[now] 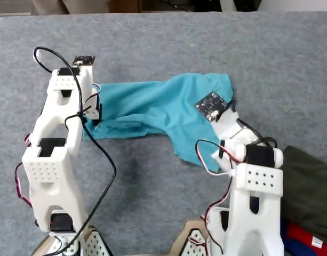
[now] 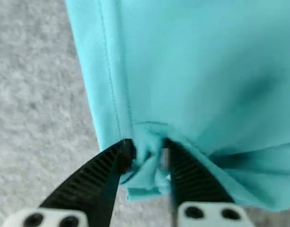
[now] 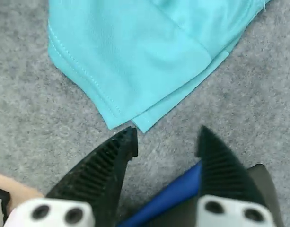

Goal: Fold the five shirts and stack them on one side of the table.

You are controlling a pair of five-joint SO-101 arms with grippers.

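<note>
A teal shirt [image 1: 163, 109] lies crumpled and spread sideways across the middle of the grey table [image 1: 168, 42]. My left gripper [image 2: 147, 153] is partly open around a bunched fold of the teal shirt [image 2: 192, 71] at its left end, where the left arm [image 1: 64, 112] comes down over it. My right gripper [image 3: 168, 139] is open, hanging just above the table with nothing between its fingers. A hemmed corner of the teal shirt [image 3: 130, 61] lies just beyond the fingertips. The right arm [image 1: 248, 170] stands by the shirt's right side.
A pile of other shirts sits at the table's near right corner: a dark green one [image 1: 310, 184] on top, red [image 1: 307, 234] and blue [image 1: 291, 246] beneath. Blue cloth [image 3: 159, 203] shows close under my right gripper. The far side of the table is bare grey.
</note>
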